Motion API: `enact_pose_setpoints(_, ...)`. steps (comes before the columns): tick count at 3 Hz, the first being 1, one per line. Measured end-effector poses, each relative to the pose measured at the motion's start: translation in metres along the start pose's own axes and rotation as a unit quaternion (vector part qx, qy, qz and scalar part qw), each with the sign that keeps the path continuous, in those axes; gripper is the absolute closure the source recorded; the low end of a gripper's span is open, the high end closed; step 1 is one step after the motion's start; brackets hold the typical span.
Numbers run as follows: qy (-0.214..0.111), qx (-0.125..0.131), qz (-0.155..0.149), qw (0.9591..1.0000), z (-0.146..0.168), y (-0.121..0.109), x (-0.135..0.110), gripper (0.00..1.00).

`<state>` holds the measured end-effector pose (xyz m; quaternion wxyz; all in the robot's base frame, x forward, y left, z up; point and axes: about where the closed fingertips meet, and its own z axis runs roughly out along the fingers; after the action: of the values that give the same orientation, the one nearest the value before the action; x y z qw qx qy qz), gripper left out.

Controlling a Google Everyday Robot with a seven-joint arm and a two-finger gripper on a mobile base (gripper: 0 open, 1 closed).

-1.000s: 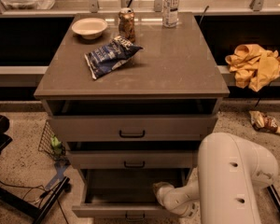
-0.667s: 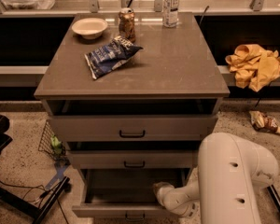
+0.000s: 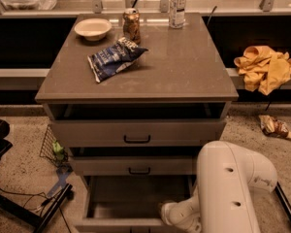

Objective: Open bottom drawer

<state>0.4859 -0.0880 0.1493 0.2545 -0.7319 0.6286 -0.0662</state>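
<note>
The grey-brown cabinet has three drawers. The bottom drawer (image 3: 136,212) is pulled out far toward me, its empty inside showing and its front cut off by the picture's lower edge. The middle drawer (image 3: 136,166) and the top drawer (image 3: 136,132) each stand slightly out, with small black bar handles. My white arm (image 3: 230,188) comes in from the lower right. Its wrist reaches down into the right side of the bottom drawer, where the gripper (image 3: 170,214) sits low near the drawer's front.
On the cabinet top (image 3: 184,67) lie a white bowl (image 3: 92,28), a can (image 3: 131,25), a blue chip bag (image 3: 115,58) and a bottle (image 3: 177,2). A yellow cloth (image 3: 266,68) lies on the right ledge, a wrapper (image 3: 275,127) on the floor. Black cables and a stand (image 3: 19,203) are at left.
</note>
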Motion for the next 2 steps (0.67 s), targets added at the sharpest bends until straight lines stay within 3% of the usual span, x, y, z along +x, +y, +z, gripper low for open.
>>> enact_pose_setpoints(1, 0.000, 0.000, 0.000, 1.0000, -0.003, -0.003, -0.001, 1.00)
enact_pose_setpoints(2, 0.019, -0.038, 0.007, 0.9991, -0.014, 0.033, 0.010, 1.00)
